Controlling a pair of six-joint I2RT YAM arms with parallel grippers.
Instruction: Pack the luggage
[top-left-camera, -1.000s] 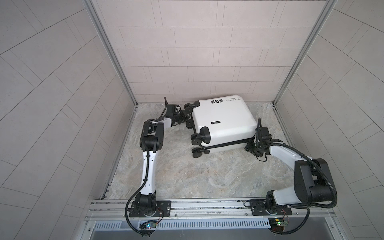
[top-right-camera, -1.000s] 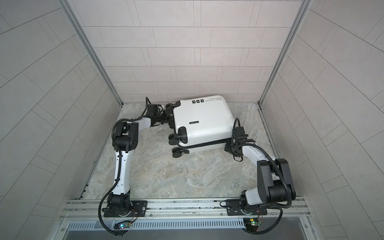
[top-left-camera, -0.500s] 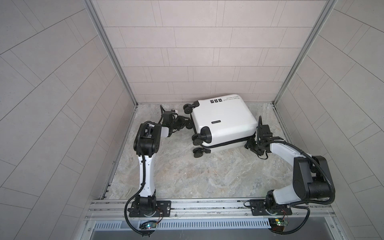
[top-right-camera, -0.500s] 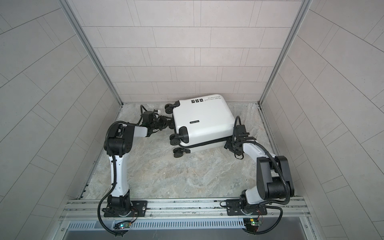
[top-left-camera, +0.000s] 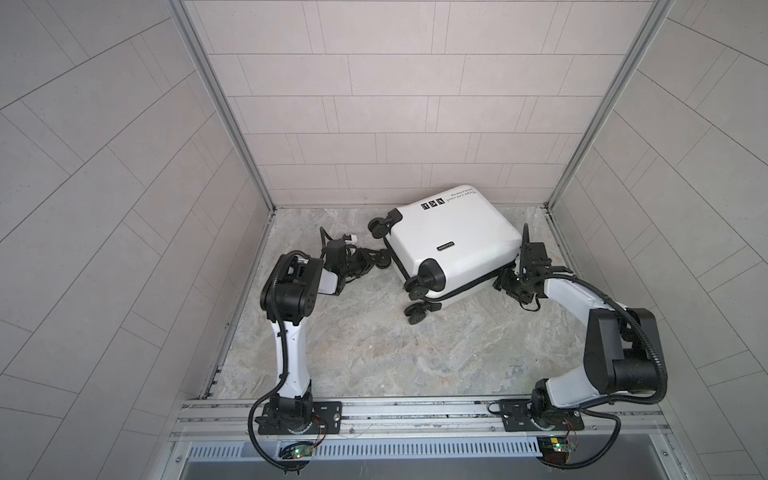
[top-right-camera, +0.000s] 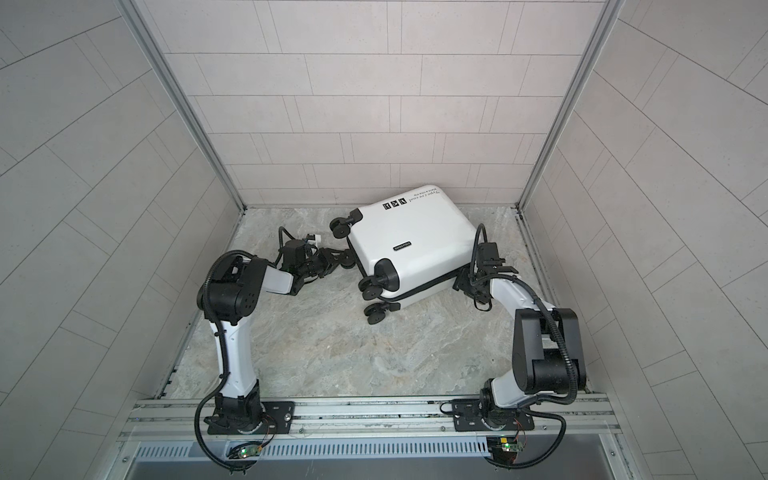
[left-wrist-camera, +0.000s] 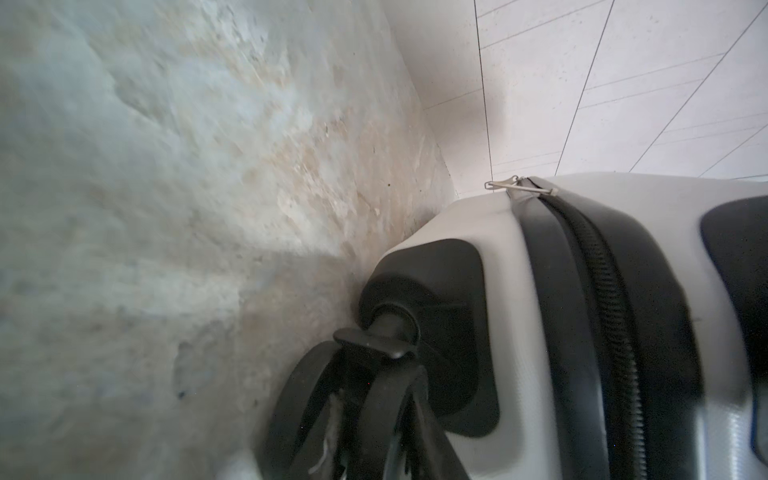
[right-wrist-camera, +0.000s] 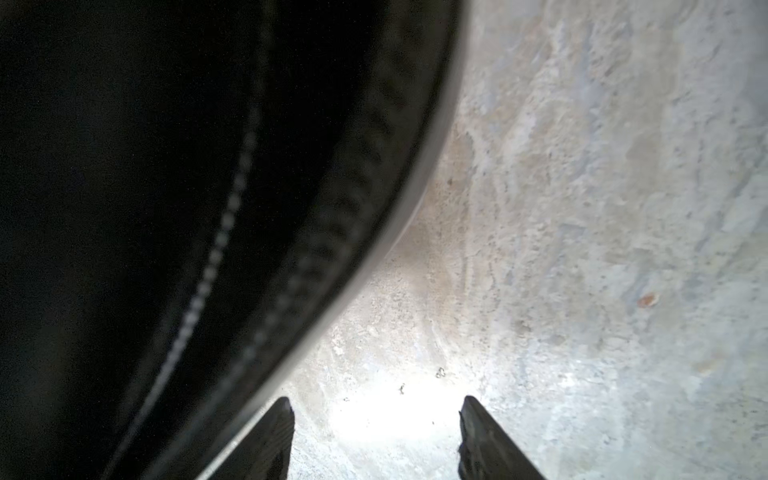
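Examiner: Where is the luggage, and which way does it point?

Inspector: It lies flat and zipped shut on the marble floor, toward the back wall and right of centre in both top views. Its long axis appears to run roughly left to right, somewhat skewed. The wheeled end faces the left arm and the opposite end faces the right wall. The printed text runs along the edge nearest the back wall.

Examiner: And the pincers?

Inspector: The left gripper sits against a wheel. Whether it is clamped on that wheel cannot be told. The right gripper is at the near right corner. Its jaws are apart with bare floor between them, and it holds nothing.

Examiner: What does one view show that another does not?

Inspector: Only the left wrist view shows the two metal pulls on the zipper band. Only the right wrist view shows one fingertip just beside the shell's edge.
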